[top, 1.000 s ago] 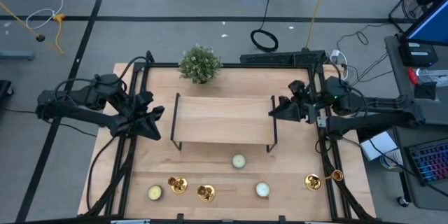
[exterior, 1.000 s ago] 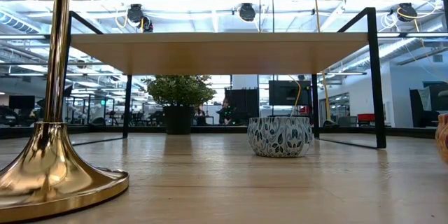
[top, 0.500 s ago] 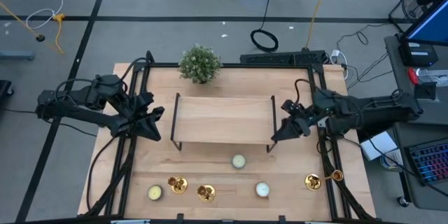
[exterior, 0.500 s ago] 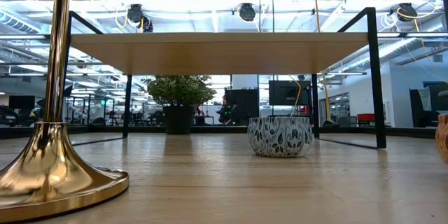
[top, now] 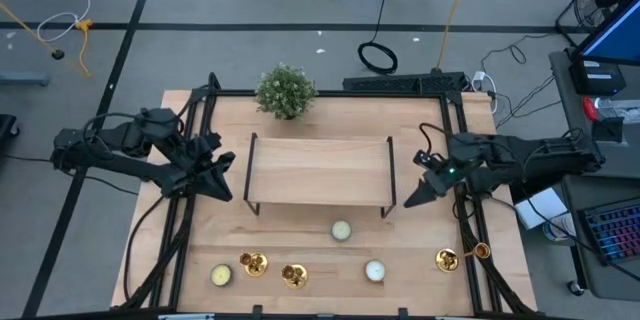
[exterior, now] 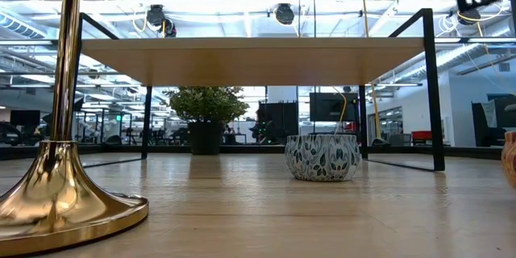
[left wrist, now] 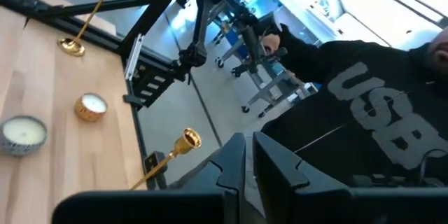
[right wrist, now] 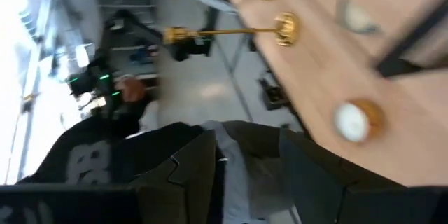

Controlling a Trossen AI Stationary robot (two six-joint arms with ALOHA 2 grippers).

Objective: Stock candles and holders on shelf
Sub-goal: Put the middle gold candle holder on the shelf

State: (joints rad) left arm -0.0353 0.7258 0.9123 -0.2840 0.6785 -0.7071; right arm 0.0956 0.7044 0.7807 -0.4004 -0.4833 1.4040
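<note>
1. Along the bottom edge of the high view a row of task items stands on the table [top: 300,230]: a yellowish candle [top: 221,276] at lower left, then two gold holders [top: 254,263] [top: 294,276] side by side, a white candle [top: 375,271] right of centre, and a third holder [top: 447,258] at lower right.
2. Just beside that third holder's base, at the table's right rail, its gold cup [top: 481,252] shows.
3. A little farther up, near the frame's centre, a pale candle [top: 341,230] sits just in front of the shelf [top: 320,168]. In the low view it shows as a patterned cup under the shelf board.
4. The shelf stands in the middle of the frame, its top board bare.
5. The left gripper [top: 218,178] hangs at the middle left, just off the shelf's left end, its fingers closed on nothing.
6. The right gripper [top: 422,192] hangs at the middle right, near the shelf's right front leg. Its fingers stand apart with nothing between them.
7. A small green plant [top: 286,91] stands behind the shelf at the upper centre.
8. Both wrist views show a person in a dark top beyond the table.
</note>
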